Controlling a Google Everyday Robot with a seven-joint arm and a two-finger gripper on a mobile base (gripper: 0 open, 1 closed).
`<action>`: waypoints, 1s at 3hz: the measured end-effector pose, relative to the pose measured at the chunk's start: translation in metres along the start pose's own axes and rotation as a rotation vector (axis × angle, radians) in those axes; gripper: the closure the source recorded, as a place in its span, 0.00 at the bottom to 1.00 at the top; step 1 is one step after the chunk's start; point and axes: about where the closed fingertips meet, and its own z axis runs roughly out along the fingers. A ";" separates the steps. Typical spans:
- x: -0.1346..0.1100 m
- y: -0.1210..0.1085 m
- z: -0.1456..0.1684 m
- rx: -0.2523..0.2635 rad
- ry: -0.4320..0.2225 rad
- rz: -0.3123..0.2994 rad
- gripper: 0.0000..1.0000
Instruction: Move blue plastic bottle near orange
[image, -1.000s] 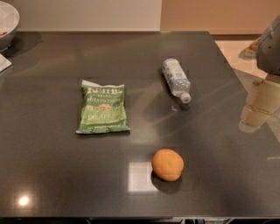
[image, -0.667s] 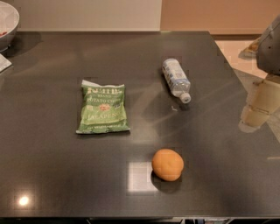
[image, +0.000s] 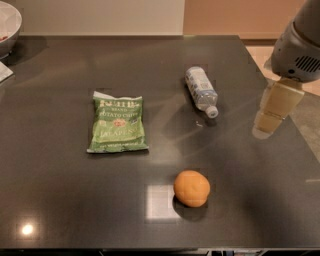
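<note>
The blue plastic bottle (image: 201, 89) lies on its side on the dark table (image: 60, 190), right of centre, its white cap pointing toward the near right. The orange (image: 191, 188) sits near the front edge, well below the bottle. My gripper (image: 272, 112) hangs from the grey arm (image: 297, 47) over the table's right edge. It is to the right of the bottle, apart from it, and holds nothing.
A green chip bag (image: 118, 124) lies flat left of centre. A white bowl (image: 7, 25) stands at the far left corner. The table's right edge runs just under my gripper.
My gripper has shifted a little to the left, toward the bottle. The bottle, orange and chip bag have not moved.
</note>
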 end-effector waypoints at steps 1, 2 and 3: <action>-0.010 -0.017 0.021 -0.013 0.022 0.115 0.00; -0.025 -0.034 0.043 0.003 0.050 0.231 0.00; -0.039 -0.053 0.066 0.019 0.073 0.342 0.00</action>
